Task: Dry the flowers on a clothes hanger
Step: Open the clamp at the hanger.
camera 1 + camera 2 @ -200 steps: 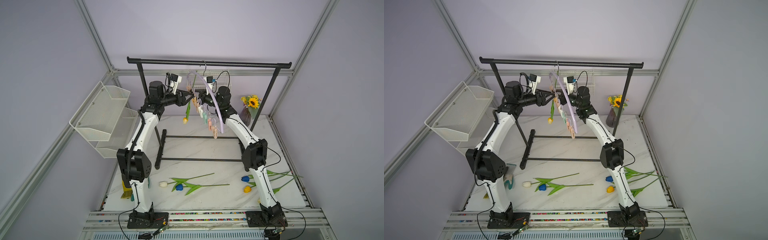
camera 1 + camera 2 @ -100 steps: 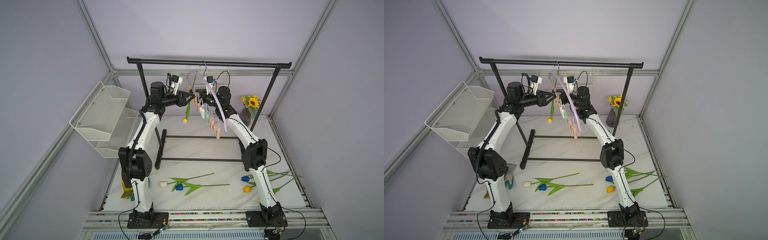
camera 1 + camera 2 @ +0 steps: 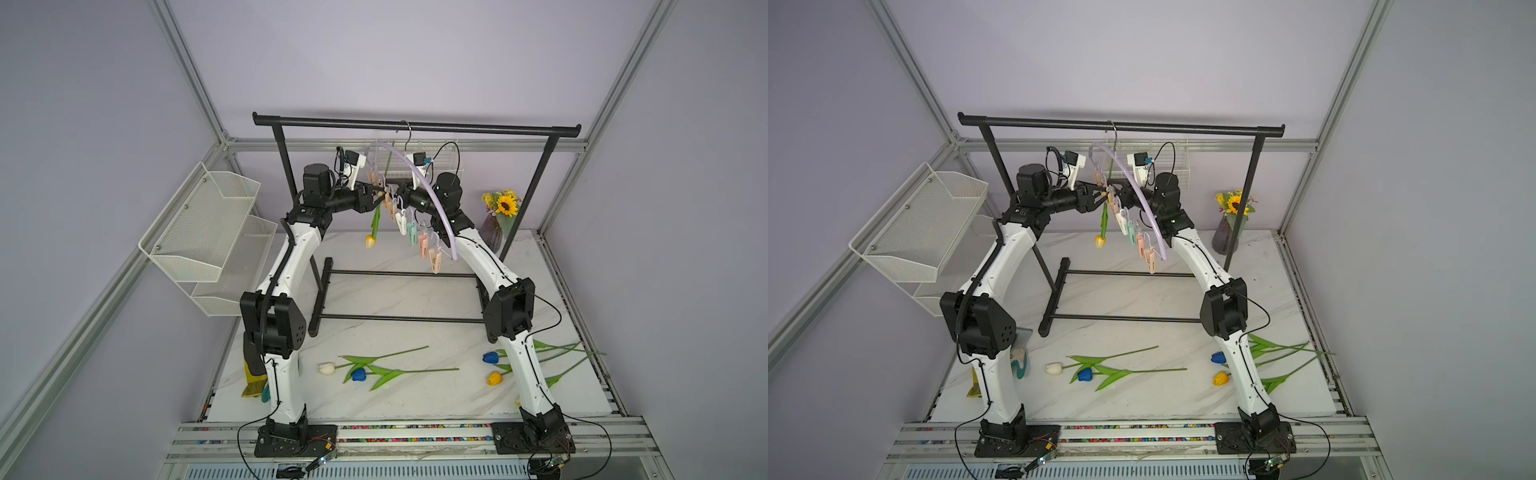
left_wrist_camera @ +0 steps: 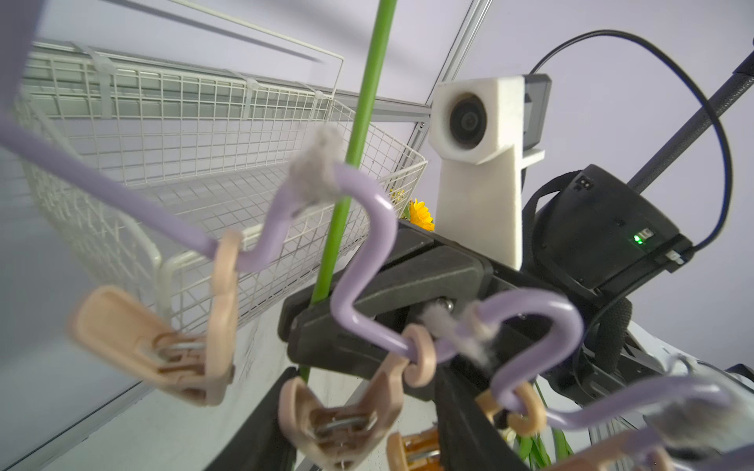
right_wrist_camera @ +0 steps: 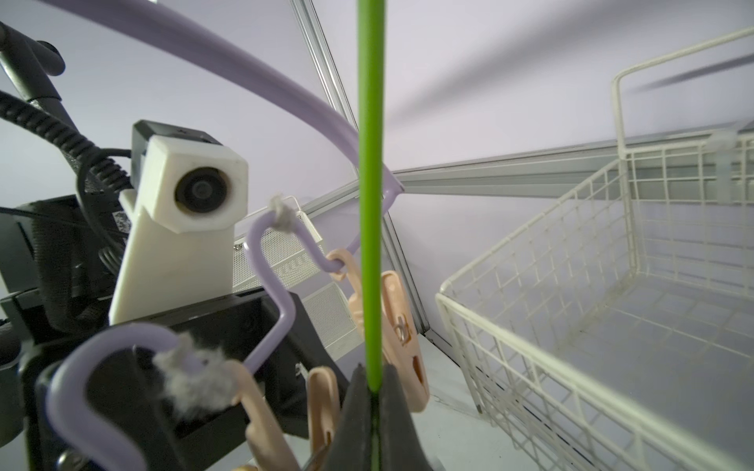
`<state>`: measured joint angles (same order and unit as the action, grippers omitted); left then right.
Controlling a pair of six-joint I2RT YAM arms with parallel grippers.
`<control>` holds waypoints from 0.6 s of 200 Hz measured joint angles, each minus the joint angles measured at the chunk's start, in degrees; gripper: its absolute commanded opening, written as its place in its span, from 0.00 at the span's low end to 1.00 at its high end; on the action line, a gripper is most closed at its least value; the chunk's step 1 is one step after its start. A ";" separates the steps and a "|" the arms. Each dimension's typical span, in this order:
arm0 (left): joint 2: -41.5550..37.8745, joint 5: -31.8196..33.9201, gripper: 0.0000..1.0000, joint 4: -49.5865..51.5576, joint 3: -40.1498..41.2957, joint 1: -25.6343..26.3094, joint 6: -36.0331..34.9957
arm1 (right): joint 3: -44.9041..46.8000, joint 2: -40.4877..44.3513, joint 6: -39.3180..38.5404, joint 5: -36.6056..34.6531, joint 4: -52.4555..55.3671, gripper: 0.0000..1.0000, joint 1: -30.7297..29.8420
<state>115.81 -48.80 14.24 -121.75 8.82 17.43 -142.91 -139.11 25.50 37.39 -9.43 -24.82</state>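
Observation:
The lilac clothes hanger [image 3: 442, 220] hangs by its hook from the black rack, its row of clothespins slanting down toward the front. My right gripper [image 5: 374, 387] is shut on the green stem [image 5: 370, 204] of a tulip whose yellow-orange head [image 3: 370, 241] hangs downward, beside the hanger's upper end. My left gripper [image 4: 363, 375] is open and straddles a peach clothespin [image 4: 338, 420]; one finger touches it and a gap shows on the other side. Other flowers lie on the table: a white [image 3: 327, 368], a blue [image 3: 358, 374], another blue [image 3: 490, 356] and a yellow [image 3: 495, 378].
The black garment rack's top bar [image 3: 415, 124] runs above both grippers and its base bars [image 3: 399, 318] cross the table. White mesh baskets [image 3: 208, 224] hang at the left. A wire basket [image 5: 612, 285] sits on the back wall, and a sunflower vase [image 3: 500, 208] stands at the back right.
My left gripper's jaws have narrowed a little around the peach clothespin, and the hanger has swung slightly. The right gripper keeps its hold on the stem.

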 measured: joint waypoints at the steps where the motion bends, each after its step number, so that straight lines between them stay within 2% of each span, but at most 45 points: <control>1: 0.00 0.00 0.54 0.00 -0.02 0.00 0.00 | 0.00 0.00 0.00 0.00 0.00 0.00 0.00; 66: 0.02 0.46 0.51 0.46 -0.28 0.09 0.00 | 0.00 0.00 0.00 0.09 -0.02 0.00 0.00; 120: 0.00 0.81 0.40 1.40 -0.28 0.13 -0.02 | 0.39 0.04 -0.04 0.04 -0.04 0.00 0.00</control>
<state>115.81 -47.99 15.64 -122.04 8.95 17.41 -142.52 -139.06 25.45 37.43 -9.47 -24.82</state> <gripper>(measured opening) 0.412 0.054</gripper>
